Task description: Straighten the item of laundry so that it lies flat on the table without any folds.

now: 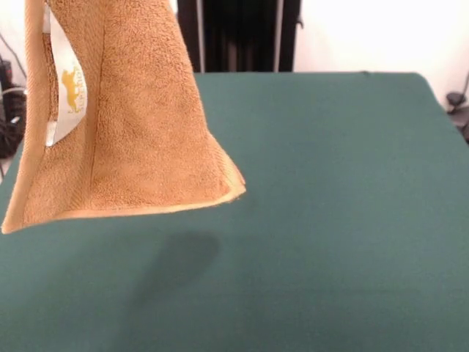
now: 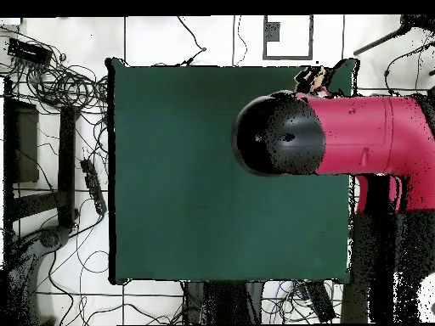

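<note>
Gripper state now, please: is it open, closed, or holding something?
Gripper: holding the towel. In the front view the towel hangs above the table; in the overhead view the arm covers that spot.

A large rectangular counter [image 1: 330,183] covered in smooth, dark green cloth fills most of the front view. Its far edge runs straight across near the top, and its far right corner is slightly rounded. A soft, dark shadow [image 1: 187,257] falls on the cloth near the left side, toward the near edge. From overhead, the same green counter [image 2: 170,170] shows as a plain rectangle with straight edges, standing on a pale tiled floor [image 2: 153,38] strewn with black cables [image 2: 64,81].
</note>
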Robot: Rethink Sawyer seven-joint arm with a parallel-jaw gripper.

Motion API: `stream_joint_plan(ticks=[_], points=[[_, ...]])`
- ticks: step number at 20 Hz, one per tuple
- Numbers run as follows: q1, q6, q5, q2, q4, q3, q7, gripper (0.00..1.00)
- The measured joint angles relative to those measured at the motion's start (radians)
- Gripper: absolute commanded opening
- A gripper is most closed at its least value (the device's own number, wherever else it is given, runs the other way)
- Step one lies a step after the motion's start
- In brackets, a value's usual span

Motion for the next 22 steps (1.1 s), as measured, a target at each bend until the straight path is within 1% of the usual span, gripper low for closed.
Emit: stream_joint_plan(ticks=[4, 6, 14, 18, 22], points=[[-0.027, 0.009, 0.028, -0.003, 0.0, 0.008, 0.0, 0.0], [-0.053, 0.018, 0.044, -0.004, -0.001, 0.008, 0.0, 0.0], [-0.104, 0.037, 0.045, -0.006, -0.001, 0.008, 0.0, 0.0], [-0.102, 0.037, 0.041, -0.01, -0.001, 0.008, 0.0, 0.0], [-0.079, 0.037, 0.0, -0.023, -0.001, 0.008, 0.0, 0.0]])
